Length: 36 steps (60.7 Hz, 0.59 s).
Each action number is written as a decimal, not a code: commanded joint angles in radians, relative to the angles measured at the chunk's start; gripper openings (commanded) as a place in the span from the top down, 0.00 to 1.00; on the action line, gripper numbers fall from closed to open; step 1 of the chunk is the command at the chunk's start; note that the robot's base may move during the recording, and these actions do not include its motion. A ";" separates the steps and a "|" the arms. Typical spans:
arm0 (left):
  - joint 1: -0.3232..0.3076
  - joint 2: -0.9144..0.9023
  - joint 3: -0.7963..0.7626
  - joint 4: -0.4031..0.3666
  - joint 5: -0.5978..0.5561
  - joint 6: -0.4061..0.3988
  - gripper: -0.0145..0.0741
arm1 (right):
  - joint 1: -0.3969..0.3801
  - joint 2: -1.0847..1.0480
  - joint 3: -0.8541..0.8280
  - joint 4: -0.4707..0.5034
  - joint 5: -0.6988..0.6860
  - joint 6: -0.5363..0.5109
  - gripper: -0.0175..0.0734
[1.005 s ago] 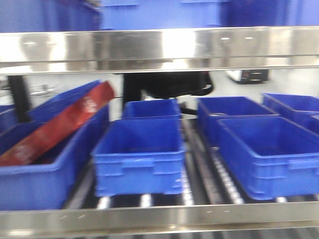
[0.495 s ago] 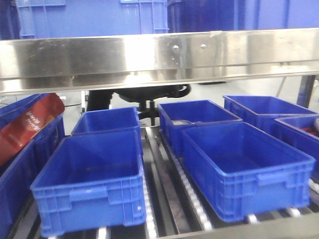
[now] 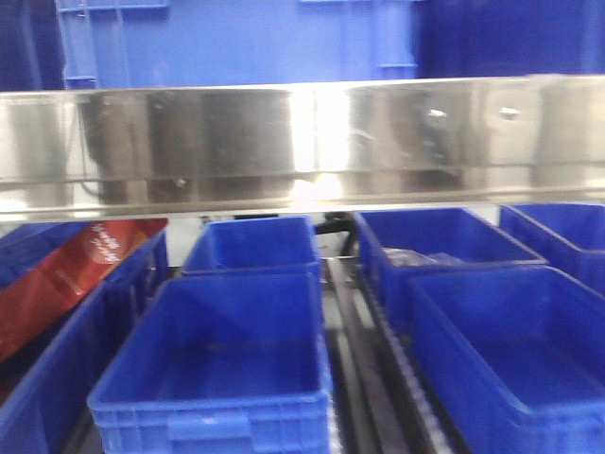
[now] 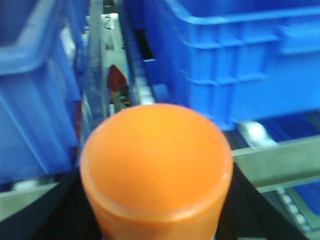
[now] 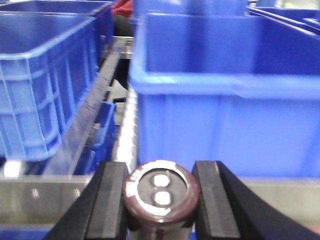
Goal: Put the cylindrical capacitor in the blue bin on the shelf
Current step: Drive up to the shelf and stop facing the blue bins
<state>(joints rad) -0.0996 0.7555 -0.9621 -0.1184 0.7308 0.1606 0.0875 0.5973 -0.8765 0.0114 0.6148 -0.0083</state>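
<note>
In the right wrist view my right gripper [image 5: 161, 196] is shut on the cylindrical capacitor [image 5: 161, 192]. It is a dark brown stub whose silvery end, with two pale terminals, faces the camera between the black fingers [image 5: 114, 200]. It hangs just in front of the shelf front rail [image 5: 30, 197], level with the wall of a blue bin [image 5: 225, 100]. In the left wrist view my left gripper [image 4: 156, 200] is shut on an orange cylinder [image 4: 156, 160] that fills the middle and hides the fingertips. The front view shows the shelf rail [image 3: 302, 142] with open blue bins [image 3: 227, 359] below it; neither gripper appears there.
Several more blue bins stand on the roller tracks, one at the front right [image 3: 510, 359] and three behind [image 3: 255, 244]. A red package [image 3: 66, 274] leans in the left bin. Big blue crates [image 3: 236, 43] sit on the upper level. Narrow roller gaps [image 5: 102, 85] run between bins.
In the front view the steel rail has dropped lower in the frame and the bins have grown larger. The lower front rail has gone out of sight.
</note>
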 commanded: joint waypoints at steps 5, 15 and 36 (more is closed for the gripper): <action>-0.005 -0.003 -0.002 -0.007 -0.016 0.001 0.96 | 0.002 -0.003 -0.008 -0.011 -0.027 -0.001 0.93; -0.005 -0.003 -0.002 -0.007 -0.016 0.001 0.96 | 0.002 -0.003 -0.008 -0.011 -0.027 -0.001 0.93; -0.005 -0.003 -0.002 -0.007 -0.016 0.001 0.96 | 0.002 -0.003 -0.008 -0.011 -0.027 -0.001 0.93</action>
<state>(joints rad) -0.0996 0.7555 -0.9621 -0.1184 0.7308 0.1606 0.0875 0.5973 -0.8765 0.0114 0.6148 -0.0083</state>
